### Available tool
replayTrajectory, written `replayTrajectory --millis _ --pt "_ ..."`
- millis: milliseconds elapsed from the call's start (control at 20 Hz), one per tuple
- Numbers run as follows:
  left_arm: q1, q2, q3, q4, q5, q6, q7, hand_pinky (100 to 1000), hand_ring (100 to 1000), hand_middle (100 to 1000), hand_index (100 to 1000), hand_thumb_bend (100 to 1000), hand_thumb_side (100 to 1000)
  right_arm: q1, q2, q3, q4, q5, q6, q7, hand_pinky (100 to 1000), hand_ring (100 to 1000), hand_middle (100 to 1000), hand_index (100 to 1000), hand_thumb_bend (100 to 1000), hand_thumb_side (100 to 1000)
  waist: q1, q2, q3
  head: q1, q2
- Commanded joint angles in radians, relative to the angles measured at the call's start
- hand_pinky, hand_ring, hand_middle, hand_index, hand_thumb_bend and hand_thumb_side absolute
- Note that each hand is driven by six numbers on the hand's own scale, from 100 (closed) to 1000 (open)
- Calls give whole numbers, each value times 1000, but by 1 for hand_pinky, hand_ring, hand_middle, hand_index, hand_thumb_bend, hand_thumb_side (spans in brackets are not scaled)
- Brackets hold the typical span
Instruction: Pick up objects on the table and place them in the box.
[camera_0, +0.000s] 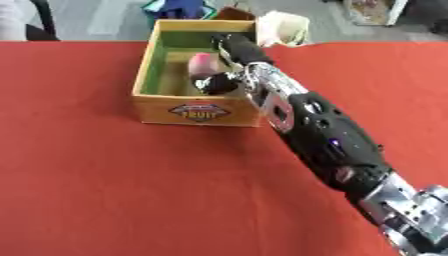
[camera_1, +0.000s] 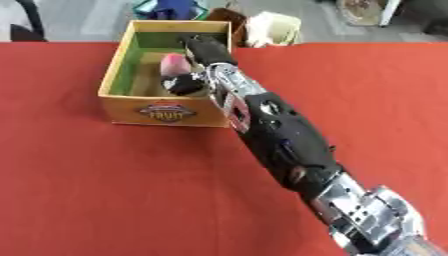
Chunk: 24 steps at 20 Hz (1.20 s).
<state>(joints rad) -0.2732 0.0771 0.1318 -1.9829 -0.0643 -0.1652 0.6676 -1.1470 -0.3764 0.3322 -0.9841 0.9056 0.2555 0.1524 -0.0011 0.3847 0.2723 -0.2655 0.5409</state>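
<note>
A yellow wooden box (camera_0: 197, 111) with a green inside and a fruit label on its front stands at the far middle of the red table (camera_0: 105, 190). My right arm comes in from the lower right and ends over the box's right half. The right hand (camera_0: 243, 52) is down inside the box, with its fingers and thumb curled about a pink object (camera_0: 204, 63) that sits low between the walls. I cannot make out what the pink object is. Whether it rests on the box floor is hidden. My left hand shows in neither view.
The black and silver forearm (camera_0: 337, 145) lies slantwise across the right half of the table. Behind the table's far edge are a cream container (camera_0: 284, 27) and blue items (camera_0: 179, 7) on the floor.
</note>
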Motion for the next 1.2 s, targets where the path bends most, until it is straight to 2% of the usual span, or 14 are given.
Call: replayTrajectory --millis 50,200,350,450,500,550,650,800,900,950,1050,1200 --pt "-6 8 1 -17 -2 -3 -3 458 385 406 475 135 871 -22 -32 -1 -45 9 -19 29 762 904 805 990 507 528 2 -30 -2 8 5" --pt "-5 9 0 -17 0 -1 -7 458 385 406 476 133 871 -29 -41 -5 -80 -6 -19 41 740 892 781 973 469 531 1 -35 -5 12 9" --pt "-3 12 2 -17 -2 0 -5 458 386 407 476 131 870 -35 -59 -10 -156 -68 7 35 717 880 764 961 437 553 1 -43 -10 23 13" --pt "-2 13 4 -17 -3 0 -4 458 386 407 477 129 869 -35 -90 -7 -249 -145 31 30 686 862 747 942 345 574 -1 -49 -18 32 18" --pt "-2 13 4 -17 -4 0 -3 458 386 408 477 128 869 -32 -108 -8 -306 -193 49 24 658 839 736 931 292 561 -2 -52 -22 38 20" --pt "-3 15 5 -17 -5 0 -3 458 387 408 478 126 869 -24 -132 -7 -374 -247 70 16 628 816 728 919 203 535 -3 -55 -26 46 23" --pt "-5 18 5 -17 -7 0 -2 457 387 408 478 125 868 4 -192 -2 -519 -345 115 -3 610 802 721 899 100 515 -4 -59 -34 60 28" --pt "-6 20 7 -17 -9 0 1 457 388 409 480 121 866 69 -287 -11 -753 -473 180 -43 550 751 673 851 100 487 -6 -66 -48 75 35" --pt "-9 19 9 -17 -11 -1 3 457 388 410 480 123 867 134 -332 -39 -916 -563 226 -87 510 714 636 818 100 475 -4 -69 -58 80 34" --pt "-9 18 9 -17 -12 -1 2 456 388 410 480 124 868 163 -344 -56 -967 -609 234 -116 503 707 629 807 100 475 -1 -70 -63 84 34" --pt "-10 17 9 -17 -13 -1 1 456 388 410 481 123 869 209 -356 -84 -1004 -694 202 -185 503 708 629 799 100 482 3 -73 -71 90 38" --pt "-11 16 12 -17 -16 -2 3 456 389 411 481 121 866 273 -361 -114 -1015 -800 105 -279 477 698 627 781 100 489 7 -78 -81 98 37"
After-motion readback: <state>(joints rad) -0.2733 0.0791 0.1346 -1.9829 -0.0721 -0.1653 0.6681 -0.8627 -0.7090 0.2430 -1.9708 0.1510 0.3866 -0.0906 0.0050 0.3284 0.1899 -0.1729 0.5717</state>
